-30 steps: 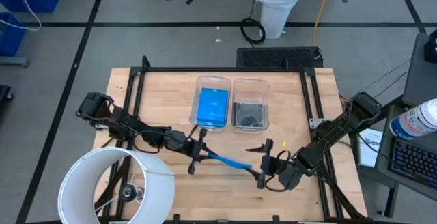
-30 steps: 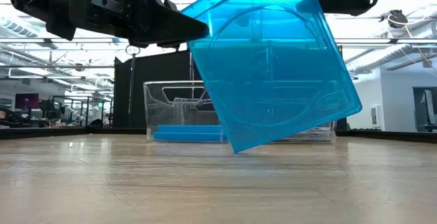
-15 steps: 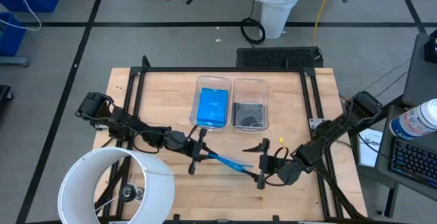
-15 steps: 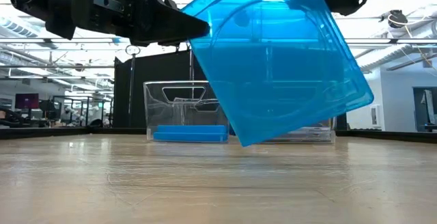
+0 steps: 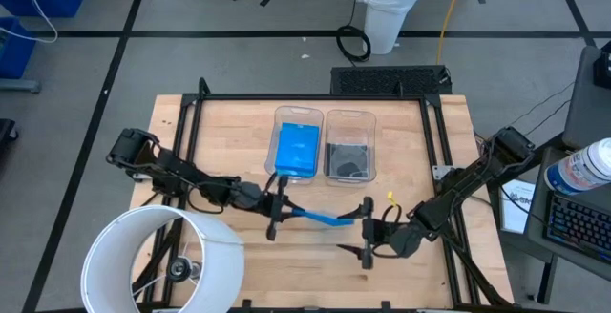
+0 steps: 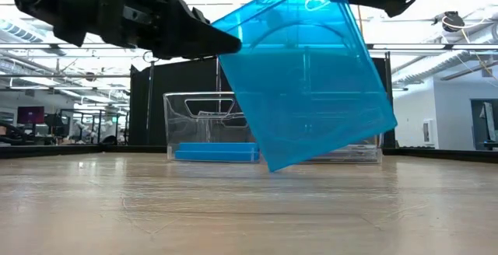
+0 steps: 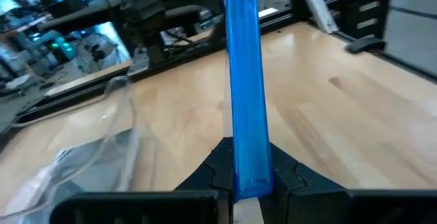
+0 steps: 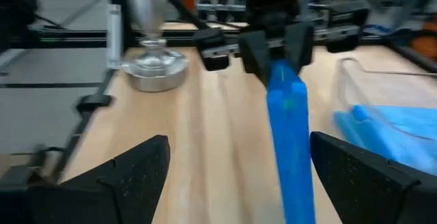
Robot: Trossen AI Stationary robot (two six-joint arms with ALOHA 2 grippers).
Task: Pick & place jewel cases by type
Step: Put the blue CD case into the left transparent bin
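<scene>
Above the table (image 5: 239,132), blue jewel case (image 6: 307,76) in left hand (image 5: 278,210); right hand (image 5: 367,232) wide.

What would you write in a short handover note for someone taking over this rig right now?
Left gripper: shut on the blue case, holding it tilted above the table.
Right gripper: open, at the case's far edge, not gripping it.
Left bin: holds blue cases. Right bin: holds dark cases.
Left to do: place the held case in the blue bin.
</scene>
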